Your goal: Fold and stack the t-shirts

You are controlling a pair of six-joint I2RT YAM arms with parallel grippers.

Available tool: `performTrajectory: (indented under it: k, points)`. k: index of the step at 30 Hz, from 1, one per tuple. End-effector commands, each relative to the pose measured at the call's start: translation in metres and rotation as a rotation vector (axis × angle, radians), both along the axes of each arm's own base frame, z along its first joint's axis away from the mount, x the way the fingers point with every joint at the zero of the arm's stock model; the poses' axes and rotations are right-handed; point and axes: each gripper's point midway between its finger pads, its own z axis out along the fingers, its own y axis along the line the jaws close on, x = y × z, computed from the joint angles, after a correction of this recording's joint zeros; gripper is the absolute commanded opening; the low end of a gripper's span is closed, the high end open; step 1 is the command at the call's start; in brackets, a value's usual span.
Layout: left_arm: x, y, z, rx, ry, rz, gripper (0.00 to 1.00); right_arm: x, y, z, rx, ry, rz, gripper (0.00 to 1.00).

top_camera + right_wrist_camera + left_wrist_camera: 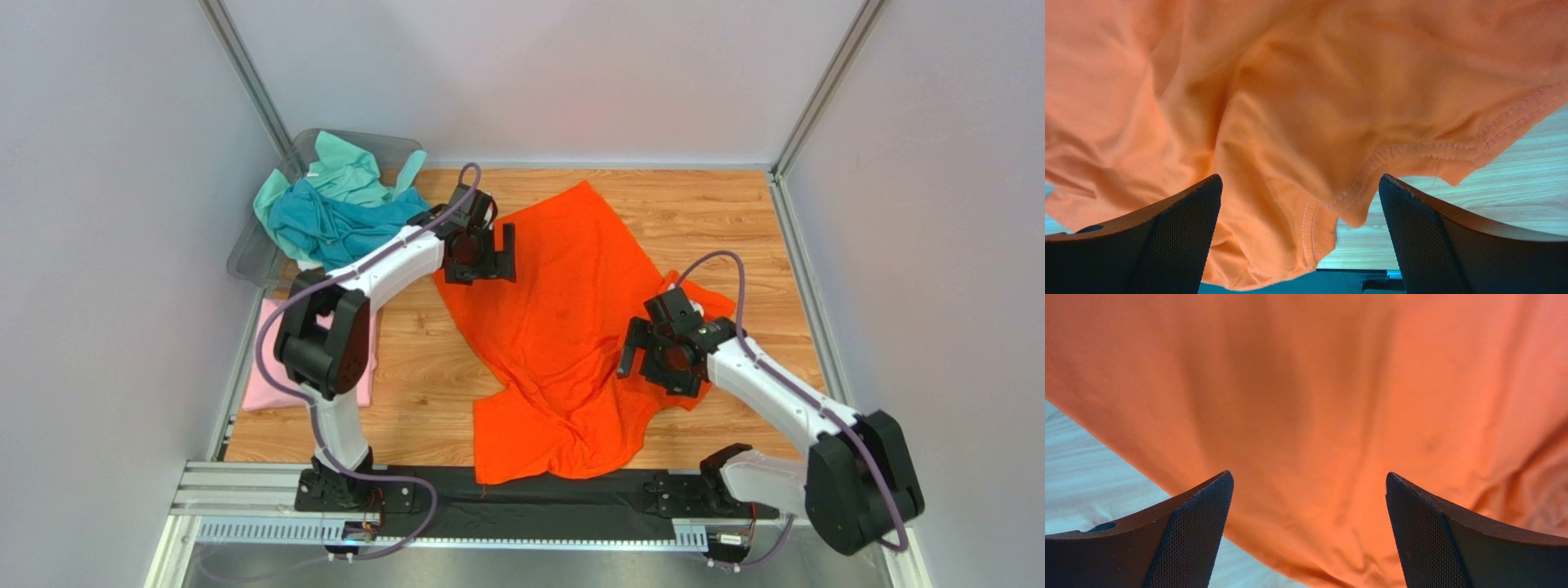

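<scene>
Top external view: the orange t-shirt lies rumpled across the middle of the wooden table, bunched toward bottom centre. The left gripper hangs over its upper-left edge and the right gripper over its right sleeve. Both have jaws spread and grip nothing, likely poised to pinch opposite sides and flatten it. A pink t-shirt lies at the left. The teal t-shirt and mint t-shirt fill the bin at upper left.
</scene>
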Motion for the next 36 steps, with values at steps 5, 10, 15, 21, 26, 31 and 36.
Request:
performTrajectory:
  k: [5,10,15,21,26,31,36]
  points:
    - [0.007,0.01,-0.047,0.042,0.132,-0.005,1.0,0.052,-0.011,-0.011,-0.071,0.006,-0.06,1.0]
    - [-0.006,0.014,-0.066,0.048,0.193,0.015,1.0,0.078,-0.025,-0.027,-0.106,0.058,-0.073,1.0]
    - [-0.05,0.009,-0.084,-0.046,0.297,0.01,1.0,0.126,-0.042,-0.033,-0.119,0.084,-0.102,1.0]
    - [-0.117,-0.019,-0.082,-0.103,0.325,-0.014,1.0,0.196,-0.046,-0.043,-0.136,0.095,-0.04,1.0]
    - [-0.146,-0.037,-0.082,-0.14,0.303,0.036,1.0,0.286,-0.047,-0.044,-0.166,0.021,0.008,1.0]
    - [-0.126,-0.051,-0.064,-0.138,0.231,0.054,1.0,0.352,-0.044,-0.029,-0.194,-0.072,0.069,1.0]
    - [-0.098,-0.05,-0.014,-0.104,0.086,0.051,1.0,0.37,-0.047,0.02,-0.218,-0.179,0.079,1.0]
